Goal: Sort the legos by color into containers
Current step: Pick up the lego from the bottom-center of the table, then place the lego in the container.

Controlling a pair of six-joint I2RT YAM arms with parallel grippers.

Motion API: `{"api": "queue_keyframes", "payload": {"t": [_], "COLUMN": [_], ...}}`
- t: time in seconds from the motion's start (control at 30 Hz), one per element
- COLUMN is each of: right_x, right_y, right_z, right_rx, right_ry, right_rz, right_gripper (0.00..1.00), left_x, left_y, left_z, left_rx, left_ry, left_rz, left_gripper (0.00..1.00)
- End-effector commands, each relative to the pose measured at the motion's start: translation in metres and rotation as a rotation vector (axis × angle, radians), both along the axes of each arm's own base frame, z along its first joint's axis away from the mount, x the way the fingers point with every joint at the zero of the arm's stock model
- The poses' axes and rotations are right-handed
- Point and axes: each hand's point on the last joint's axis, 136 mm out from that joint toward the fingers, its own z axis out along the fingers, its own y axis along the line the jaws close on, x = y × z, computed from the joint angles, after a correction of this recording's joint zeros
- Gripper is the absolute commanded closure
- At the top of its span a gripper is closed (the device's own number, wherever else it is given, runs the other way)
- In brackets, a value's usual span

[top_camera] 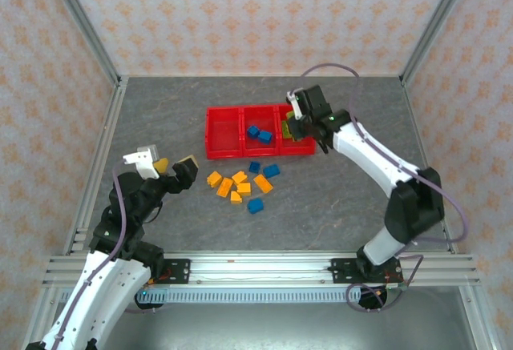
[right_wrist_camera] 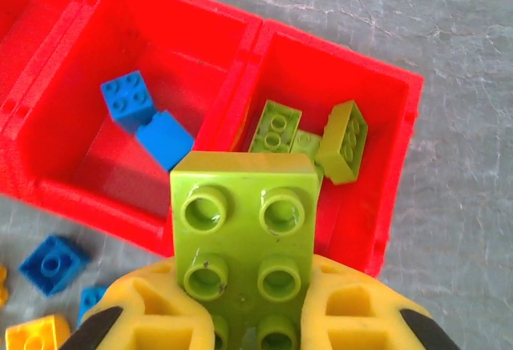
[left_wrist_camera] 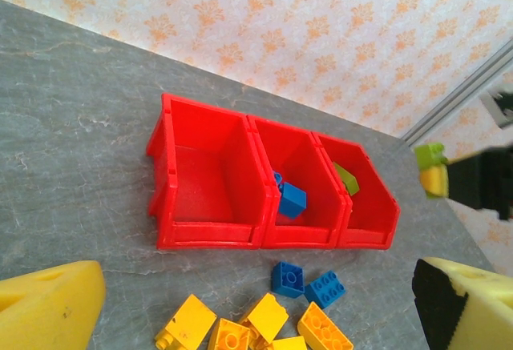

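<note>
Three joined red containers (top_camera: pixel 224 154) stand mid-table. Their left bin (left_wrist_camera: pixel 204 226) holds nothing, the middle bin (right_wrist_camera: pixel 80 186) holds two blue legos (right_wrist_camera: pixel 128 100), and the right bin (right_wrist_camera: pixel 401 118) holds lime green legos (right_wrist_camera: pixel 343 140). My right gripper (right_wrist_camera: pixel 252 310) is shut on a lime green lego (right_wrist_camera: pixel 244 222) well above the right bin, and it also shows from above (top_camera: pixel 298 130). Several orange legos (top_camera: pixel 239 183) and three blue ones (top_camera: pixel 272 170) lie loose in front of the bins. My left gripper (top_camera: pixel 172 166) hangs open to their left, holding nothing.
The grey tabletop (top_camera: pixel 160 118) is fenced by metal frame rails (top_camera: pixel 96 166) and patterned walls. Bare room lies left of the bins and right of the loose pile. The right arm (top_camera: pixel 377 162) reaches across from the near right.
</note>
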Motion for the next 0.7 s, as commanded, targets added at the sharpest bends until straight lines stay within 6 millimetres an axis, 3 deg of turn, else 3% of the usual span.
{"api": "queue_keyframes", "payload": {"t": [0.0, 0.13, 0.27, 0.33, 0.43, 0.47, 0.5, 0.67], "right_x": [0.018, 0.052, 0.073, 0.077, 0.075, 0.074, 0.073, 0.065], "right_y": [0.012, 0.013, 0.007, 0.005, 0.003, 0.001, -0.002, -0.013], "right_z": [-0.033, -0.047, -0.049, -0.048, -0.039, -0.035, -0.029, -0.015], "right_rx": [-0.014, 0.007, 0.032, 0.026, 0.043, 0.048, 0.061, 0.093], "right_ry": [0.095, 0.093, 0.093, 0.091, 0.066, 0.054, 0.038, -0.002], "right_rz": [-0.003, -0.062, -0.125, -0.145, -0.164, -0.176, -0.200, -0.259], "right_gripper": [1.00, 1.00, 0.86, 0.72, 0.59, 0.49, 0.04, 0.00], "left_x": [-0.001, 0.000, 0.000, 0.000, 0.000, 0.001, 0.001, 0.003], "left_y": [-0.001, -0.001, -0.001, -0.001, -0.002, -0.002, -0.002, -0.003], "left_z": [0.007, 0.007, 0.007, 0.007, 0.006, 0.005, 0.004, 0.000], "left_rx": [0.007, 0.007, 0.007, 0.007, 0.006, 0.007, 0.007, 0.011], "left_ry": [-0.041, -0.039, -0.039, -0.039, -0.035, -0.031, -0.029, -0.013], "left_rz": [-0.006, -0.009, -0.006, -0.006, -0.009, -0.009, -0.010, -0.016], "left_gripper": [0.01, 0.01, 0.01, 0.01, 0.01, 0.01, 0.01, 0.01]}}
